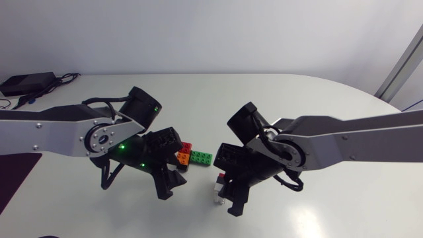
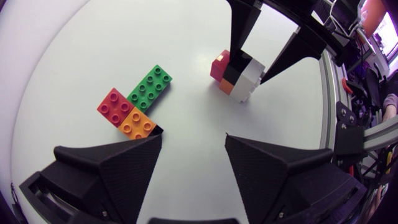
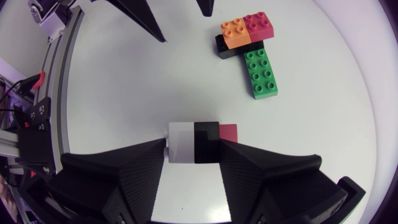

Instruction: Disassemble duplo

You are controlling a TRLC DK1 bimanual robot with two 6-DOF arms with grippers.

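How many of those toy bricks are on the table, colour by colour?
Red bricks: 2
Orange bricks: 2
Black bricks: 2
Green brick: 1
White brick: 1
Total: 8, four of them in the stack held between the right fingers.

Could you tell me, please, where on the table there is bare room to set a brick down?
The widest bare patch of table lies on the far side, bordered far left by a black box. Another borders the near edge, this side of the left gripper. The middle is crowded: the brick cluster and the stack held by the right gripper.
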